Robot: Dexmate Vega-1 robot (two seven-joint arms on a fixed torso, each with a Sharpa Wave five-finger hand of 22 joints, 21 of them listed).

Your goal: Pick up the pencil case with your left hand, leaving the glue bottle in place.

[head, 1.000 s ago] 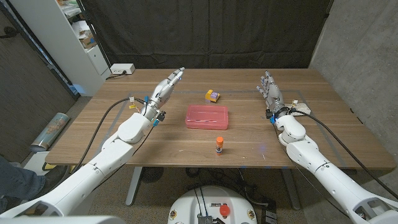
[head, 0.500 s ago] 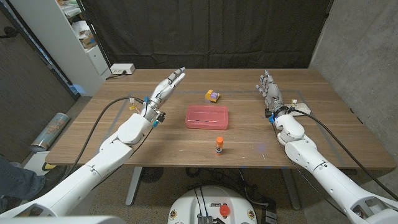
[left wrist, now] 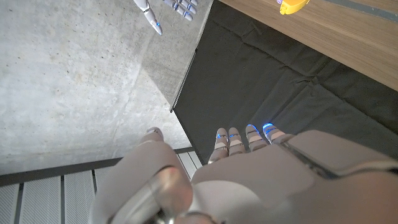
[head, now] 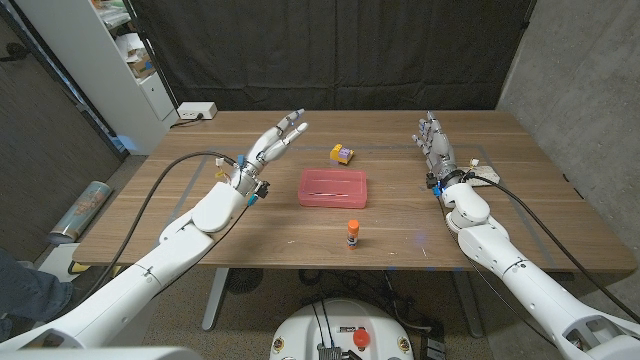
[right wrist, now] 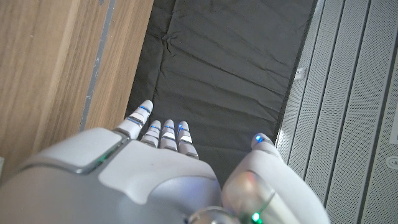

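Note:
A pink rectangular pencil case (head: 333, 187) lies flat at the middle of the wooden table (head: 184, 185). A small glue bottle (head: 352, 233) with an orange cap stands upright just in front of it. My left hand (head: 273, 145) hangs above the table to the left of the case, fingers spread and holding nothing. My right hand (head: 434, 145) stands at the right side, fingers straight and apart, empty. In the left wrist view my left hand (left wrist: 249, 174) shows from behind, with the right hand's fingers (left wrist: 168, 7) far off.
A small yellow and purple object (head: 342, 154) sits behind the pencil case. A white power strip (head: 197, 111) lies at the table's back left corner. A white shelf unit (head: 120, 60) stands beyond the left edge. Black curtain hangs behind.
My left hand has shifted slightly right toward the case and its fingers have spread apart. The right hand, case and glue bottle have stayed put.

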